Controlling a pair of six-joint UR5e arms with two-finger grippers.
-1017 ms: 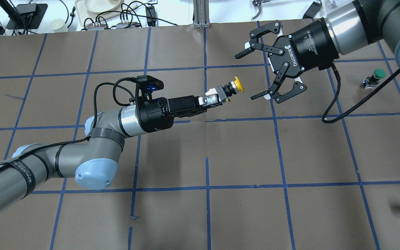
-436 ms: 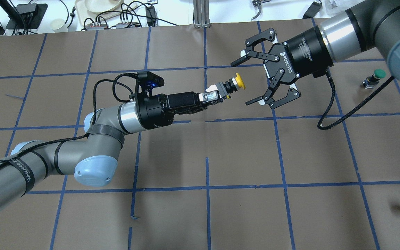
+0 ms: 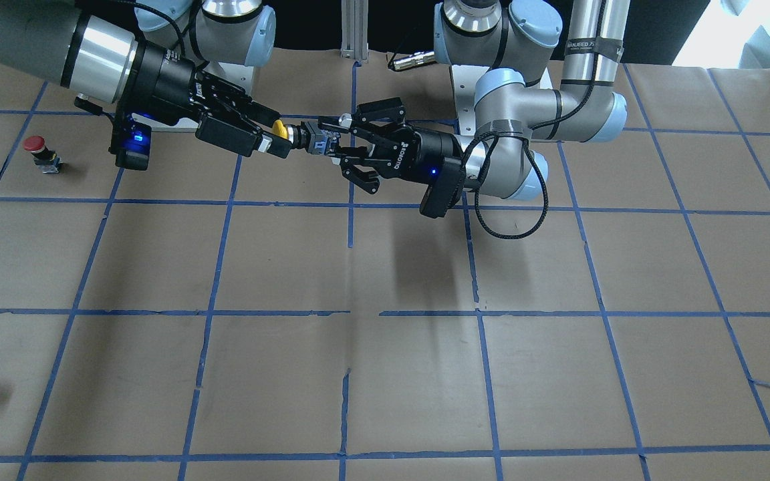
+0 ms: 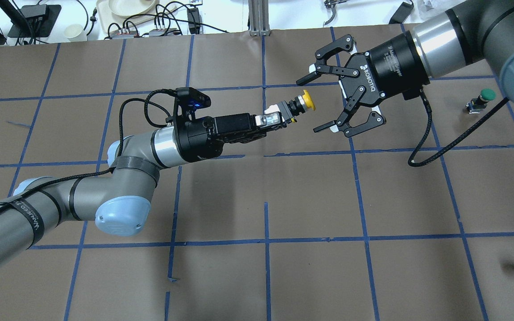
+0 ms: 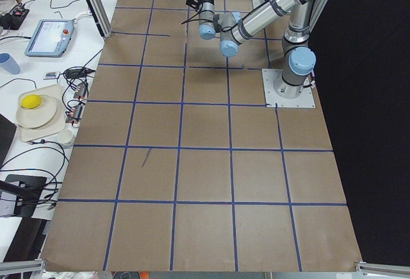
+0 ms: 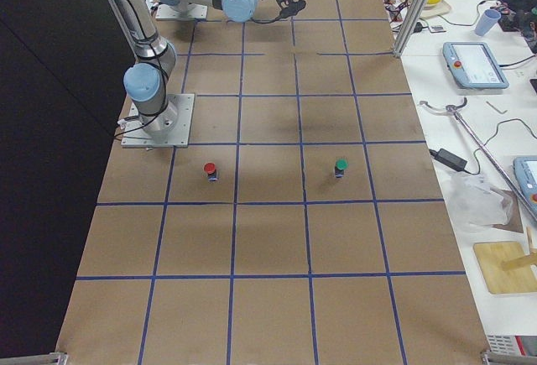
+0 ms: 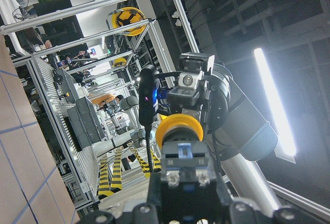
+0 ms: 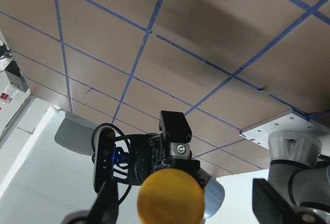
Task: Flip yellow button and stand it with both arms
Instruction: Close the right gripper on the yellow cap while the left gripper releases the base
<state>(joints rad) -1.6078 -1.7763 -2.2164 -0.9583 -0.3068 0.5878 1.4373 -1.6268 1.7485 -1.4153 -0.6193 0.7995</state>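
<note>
Watching overhead, I saw the left pincer (image 4: 274,121) clenched on the yellow button (image 4: 299,104), cap aimed at three o'clock toward the right pincer (image 4: 311,106), spread wide.

The left arm (image 4: 60,200) and right arm (image 4: 453,22) are silver-grey tubes with light-blue joint caps. The left wears black straps, one lettered in white, and a black braided cable. The right gripper (image 4: 309,106) is black, marked ROBOTIQ in white, with jointed fingers (image 4: 307,79).
</note>
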